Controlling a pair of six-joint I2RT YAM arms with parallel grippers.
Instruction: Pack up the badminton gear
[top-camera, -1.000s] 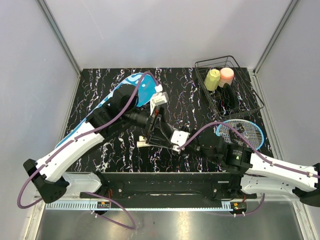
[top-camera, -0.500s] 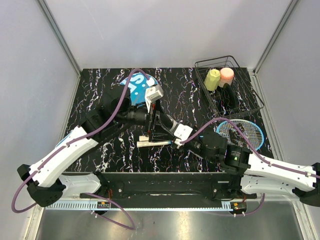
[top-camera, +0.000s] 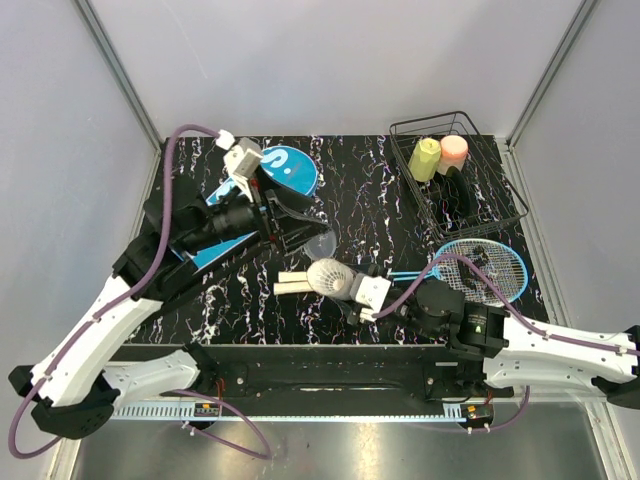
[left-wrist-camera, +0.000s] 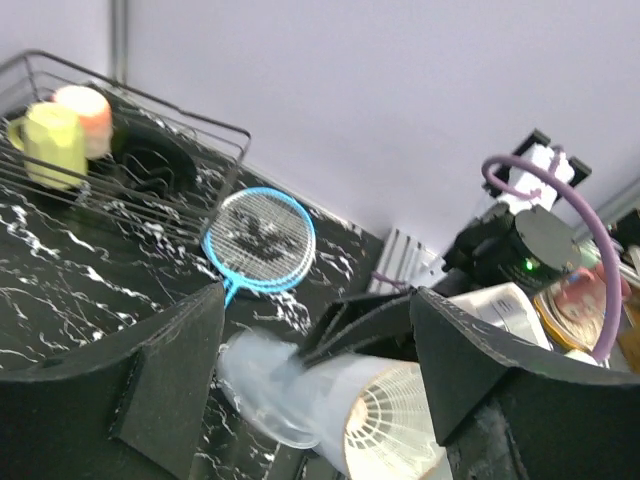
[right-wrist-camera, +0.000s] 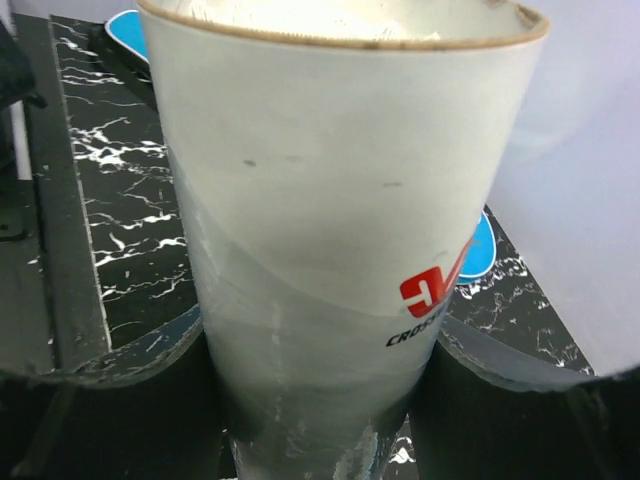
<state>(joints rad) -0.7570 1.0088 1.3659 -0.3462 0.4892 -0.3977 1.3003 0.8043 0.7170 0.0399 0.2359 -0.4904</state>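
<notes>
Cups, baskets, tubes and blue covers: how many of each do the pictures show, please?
Yellow mug: 1
Pink cup: 1
Wire basket: 1
White tube: 1
Blue cover: 1
Total: 5

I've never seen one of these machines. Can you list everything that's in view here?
table: one, black marbled
basket: one, black wire, far right corner
yellow mug: one, in the basket
pink cup: one, beside the yellow one
rackets: apparently two stacked, blue frames, right side by the basket
tube: one, white, gripped near the front centre
shuttlecock: one visible, white, in the tube's mouth
cover: one, blue, far left side
clear cap-like piece: one, translucent, just beyond the tube's mouth
left end effector: open, near the clear cap-like piece
right end effector: shut on the tube
</notes>
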